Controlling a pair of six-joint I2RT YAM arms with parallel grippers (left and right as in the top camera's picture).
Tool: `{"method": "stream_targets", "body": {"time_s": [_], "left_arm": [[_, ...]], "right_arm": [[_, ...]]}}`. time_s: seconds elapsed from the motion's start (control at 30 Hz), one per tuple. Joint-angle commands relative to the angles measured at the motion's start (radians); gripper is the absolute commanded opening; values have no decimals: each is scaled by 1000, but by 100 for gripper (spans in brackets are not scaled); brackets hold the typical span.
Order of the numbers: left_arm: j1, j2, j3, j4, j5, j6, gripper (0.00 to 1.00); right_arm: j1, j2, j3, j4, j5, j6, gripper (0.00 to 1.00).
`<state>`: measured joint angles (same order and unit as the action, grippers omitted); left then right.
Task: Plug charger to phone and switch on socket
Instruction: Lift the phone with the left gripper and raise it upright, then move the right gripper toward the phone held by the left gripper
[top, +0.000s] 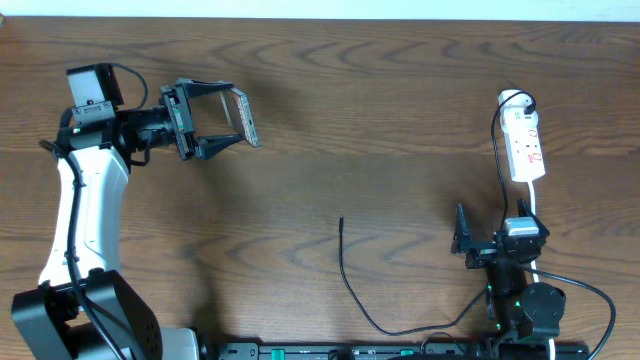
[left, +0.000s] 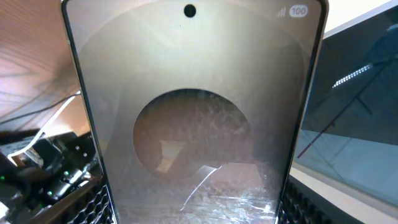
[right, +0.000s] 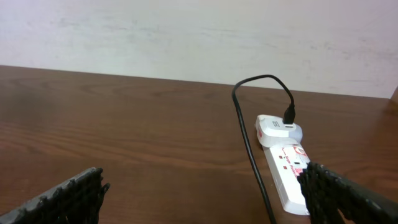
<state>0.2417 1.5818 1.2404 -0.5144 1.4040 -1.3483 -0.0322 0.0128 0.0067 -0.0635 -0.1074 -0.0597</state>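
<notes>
My left gripper (top: 222, 121) is shut on the phone (top: 244, 118) and holds it on edge above the table at the upper left. In the left wrist view the phone (left: 196, 118) fills the frame between the jaws, a darker oval on its face. The charger (top: 350, 285), a thin black cable, lies on the table at centre bottom, its plug tip (top: 341, 220) pointing away from me. The socket (top: 525, 147), a white power strip with a white plug, lies at the right; it also shows in the right wrist view (right: 288, 168). My right gripper (right: 205, 196) is open and empty near the front edge.
A black cord (right: 249, 140) runs from the white plug (right: 277, 129) along the strip's left side toward the front. The wooden table (top: 380, 110) meets a white wall (right: 186, 37) at the back.
</notes>
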Motion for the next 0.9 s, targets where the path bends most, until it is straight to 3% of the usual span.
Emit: {"method": "stream_targets", "body": {"time_s": [0.0, 0.17, 0.37, 0.57, 0.7, 0.87], "left_arm": [[4, -18, 28, 8, -3, 50, 7], [4, -18, 28, 8, -43, 54, 8], [4, -18, 28, 8, -73, 107, 7], [-16, -18, 27, 8, -120, 111, 7], [-34, -18, 27, 8, -166, 110, 7], [-59, -18, 27, 8, -232, 110, 7]], "right_arm": [[13, -6, -1, -3, 2, -8, 99], [13, -6, -1, 3, -13, 5, 99], [13, -6, 6, 35, -146, 332, 99], [14, 26, 127, 0, -199, 381, 99], [13, 167, 310, -86, -243, 381, 99], [14, 504, 591, -237, -474, 423, 99]]}}
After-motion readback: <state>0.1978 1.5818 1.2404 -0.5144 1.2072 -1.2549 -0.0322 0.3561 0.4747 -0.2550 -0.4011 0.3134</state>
